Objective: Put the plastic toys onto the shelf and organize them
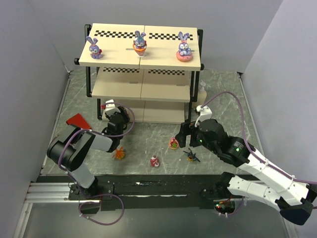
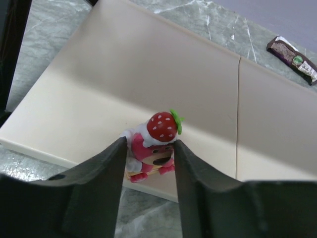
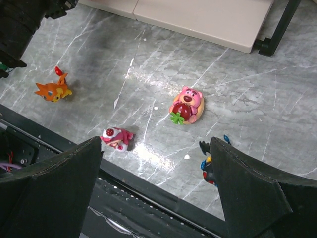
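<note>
The left gripper [image 2: 149, 148] has its two dark fingers [image 2: 106, 178] on either side of a strawberry-capped pink figure [image 2: 153, 144], and the jaws are still closing on it. The figure stands upright at the front edge of the lowest cream board of the shelf [image 2: 148, 74], its base just over the lip. From above, this gripper [image 1: 109, 110] sits at the left front corner of the shelf's [image 1: 119, 62] bottom tier. The left arm [image 1: 74, 148] is folded behind it, elbow low and to the left and forearm angled up towards the rack. A red block [image 1: 78, 120] lies just beside the arm.

The right gripper [image 3: 154, 144] hangs with its jaws spread wide and nothing between them, pointing down at the grey marbled table [image 1: 148, 136] in front of the shelf. A pink bear figure [image 3: 186, 105] lies on its back below the gap. A small red-pink figure [image 3: 116, 138] lies near the left finger and a dark blue winged figure [image 3: 210, 166] at the edge of the right finger. An orange spiky creature [image 3: 52, 90] sits well off towards the left arm. The right arm [image 1: 262, 173] stretches diagonally from the lower right, its white link leading up to the dark wrist.

Three purple-blue bunnies [image 1: 139, 43] stand upright in a row across the top board, well apart from one another
</note>
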